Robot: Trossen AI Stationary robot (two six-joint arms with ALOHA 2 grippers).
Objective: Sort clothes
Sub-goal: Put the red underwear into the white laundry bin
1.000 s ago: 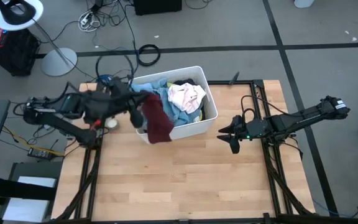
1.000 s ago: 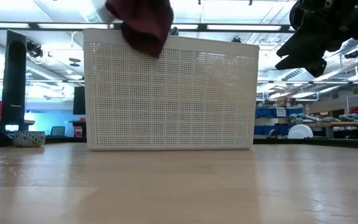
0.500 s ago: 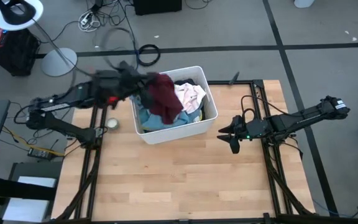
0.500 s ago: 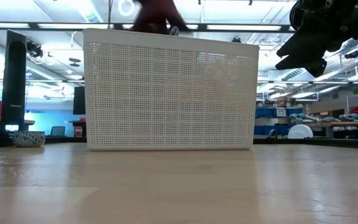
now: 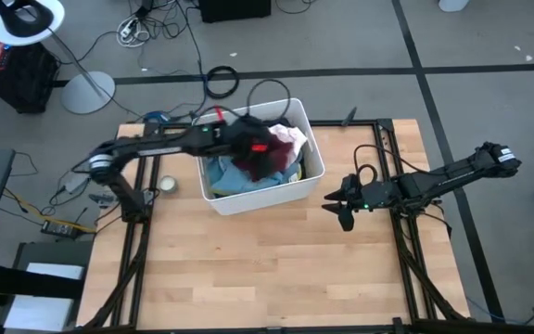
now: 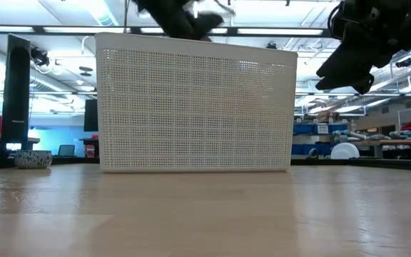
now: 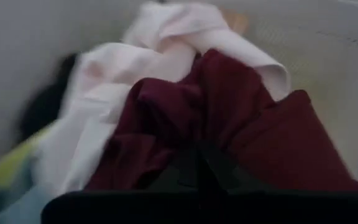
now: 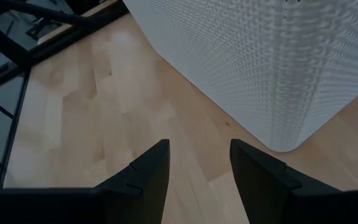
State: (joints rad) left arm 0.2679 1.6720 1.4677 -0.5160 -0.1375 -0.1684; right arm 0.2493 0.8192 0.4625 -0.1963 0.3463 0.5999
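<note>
A white perforated bin (image 5: 309, 176) (image 6: 195, 103) stands at the table's far middle, filled with clothes. A maroon garment (image 5: 269, 156) (image 7: 241, 124) lies bunched on a pale pink garment (image 7: 135, 68) inside it, beside light blue cloth (image 5: 235, 178) and a bit of yellow-green cloth (image 7: 2, 174). My left gripper (image 5: 258, 148) (image 7: 197, 171) reaches into the bin from the left, shut on the maroon garment. My right gripper (image 5: 341, 202) (image 8: 197, 165) hovers open over the table to the right of the bin, touching nothing. My left gripper pinches a bunched part of the maroon garment (image 7: 194, 146) between its two shut fingers. The fingers slant down from the table's left. The rest of the cloth spreads slack ahead of the fingers, resting on the pale pink garment in the bin. How many layers are held is hidden.
A small round bowl (image 5: 167, 184) (image 6: 31, 158) sits on the table left of the bin. The bin's rounded corner (image 8: 278, 140) stands just ahead of my right gripper. Bare wooden table (image 5: 267, 269) stretches across the near half. Dark frame rails (image 5: 406, 269) run along both sides.
My left gripper has carried the maroon garment from where it hung over the bin's near left wall, up over the rim, toward the table's right and down into the bin. The garment now lies bunched on the pile instead of hanging.
</note>
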